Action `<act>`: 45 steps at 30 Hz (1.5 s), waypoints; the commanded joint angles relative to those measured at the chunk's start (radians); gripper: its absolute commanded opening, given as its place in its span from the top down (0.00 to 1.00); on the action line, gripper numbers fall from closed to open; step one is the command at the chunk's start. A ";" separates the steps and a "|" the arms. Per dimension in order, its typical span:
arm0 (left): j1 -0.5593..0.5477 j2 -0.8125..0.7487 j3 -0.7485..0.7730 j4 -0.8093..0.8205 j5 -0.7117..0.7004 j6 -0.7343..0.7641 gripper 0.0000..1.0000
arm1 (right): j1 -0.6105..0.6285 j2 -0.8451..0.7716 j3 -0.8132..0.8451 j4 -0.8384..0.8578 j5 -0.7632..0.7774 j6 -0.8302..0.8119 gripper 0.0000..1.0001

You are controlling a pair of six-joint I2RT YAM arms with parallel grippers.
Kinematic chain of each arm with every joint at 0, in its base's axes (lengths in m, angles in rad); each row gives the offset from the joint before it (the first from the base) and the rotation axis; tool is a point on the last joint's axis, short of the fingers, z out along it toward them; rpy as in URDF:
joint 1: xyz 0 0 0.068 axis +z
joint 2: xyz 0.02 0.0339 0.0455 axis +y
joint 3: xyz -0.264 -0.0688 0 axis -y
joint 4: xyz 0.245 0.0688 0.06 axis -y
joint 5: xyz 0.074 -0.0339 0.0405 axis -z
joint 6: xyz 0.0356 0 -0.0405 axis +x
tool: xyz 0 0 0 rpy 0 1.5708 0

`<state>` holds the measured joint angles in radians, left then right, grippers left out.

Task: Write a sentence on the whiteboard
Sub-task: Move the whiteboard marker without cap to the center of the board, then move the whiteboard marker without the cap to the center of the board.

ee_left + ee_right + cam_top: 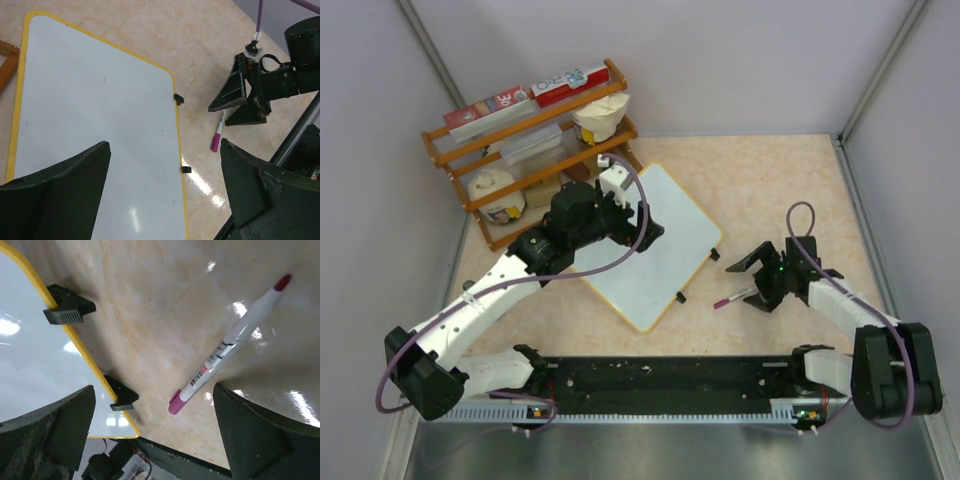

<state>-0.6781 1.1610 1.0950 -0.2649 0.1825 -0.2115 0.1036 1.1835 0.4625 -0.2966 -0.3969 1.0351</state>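
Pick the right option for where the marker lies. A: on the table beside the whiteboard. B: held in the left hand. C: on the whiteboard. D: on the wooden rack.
A: the marker lies flat on the table, apart from the whiteboard and its clipped edge, below the open right hand.

White-shelled left arm (485, 295) and right arm (835, 298), black joints, purple cables (801, 205) looping alongside, matte black wedge jaws.
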 commanded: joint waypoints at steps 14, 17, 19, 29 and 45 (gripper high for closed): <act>-0.239 0.262 0.017 0.116 0.107 -0.062 0.54 | -0.067 -0.158 0.234 -0.183 0.127 -0.389 0.08; -0.316 0.380 0.066 0.135 0.120 -0.066 0.75 | -0.065 -0.072 0.280 -0.191 0.147 -0.441 0.30; -0.351 0.439 0.094 0.151 0.124 -0.069 0.88 | -0.064 -0.018 0.297 -0.188 0.159 -0.461 0.66; -0.500 0.779 0.246 0.199 0.155 -0.081 1.00 | -0.067 0.228 0.323 -0.174 0.239 -0.492 1.00; -0.472 0.924 0.243 0.026 -0.330 -0.204 1.00 | -0.067 0.211 0.162 -0.216 0.210 -0.498 1.00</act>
<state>-1.1728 2.0487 1.3453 -0.1448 0.0463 -0.3855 0.0425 1.4097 0.6716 -0.4702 -0.2001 0.5587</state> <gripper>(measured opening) 0.007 0.002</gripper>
